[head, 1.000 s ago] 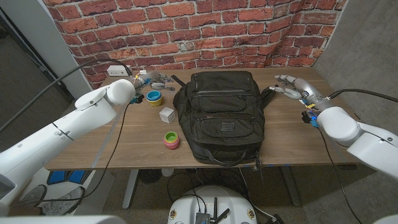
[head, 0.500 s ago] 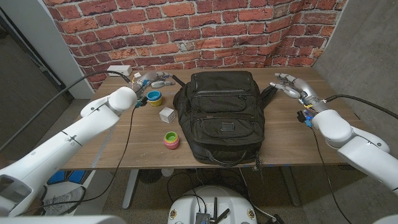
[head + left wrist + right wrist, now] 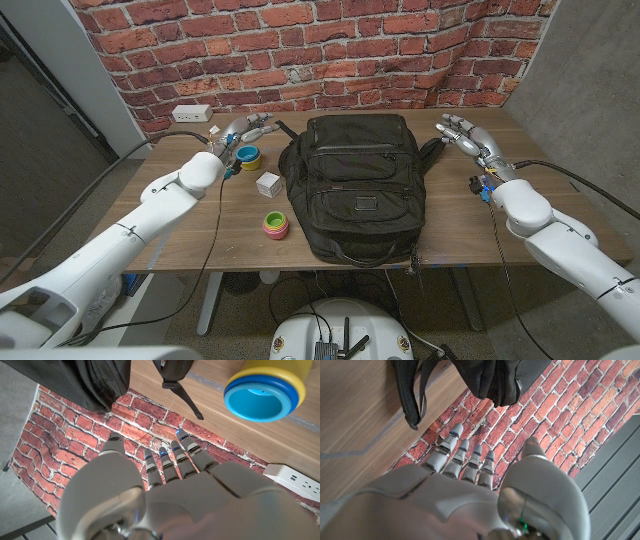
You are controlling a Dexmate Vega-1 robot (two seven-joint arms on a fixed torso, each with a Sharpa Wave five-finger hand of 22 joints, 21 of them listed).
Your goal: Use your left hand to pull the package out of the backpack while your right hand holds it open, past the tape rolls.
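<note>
From up high, the black backpack [image 3: 354, 186] lay flat in the middle of the wooden table [image 3: 470, 225]. Its long side ran from the near edge toward the brick wall. It looked zipped shut, so I could not see the package inside. The left hand [image 3: 243, 129] was up in the air by the bag's far left corner, fingers spread, holding nothing. The right hand [image 3: 463, 131] was by the far right corner, also spread and holding nothing. Both were about as near to the bag's top end. A blue and yellow tape roll [image 3: 247, 157] sat just below the left hand. A white cube [image 3: 267, 184] and a pink and green roll [image 3: 275, 225] sat beside the bag.

From the left wrist, the left hand [image 3: 165, 490] showed straight fingers apart, with the blue roll [image 3: 265, 391] and the bag's corner [image 3: 85, 380] ahead.

From the right wrist, the right hand [image 3: 470, 490] pointed at the bag's strap [image 3: 412, 395], not touching it.
</note>
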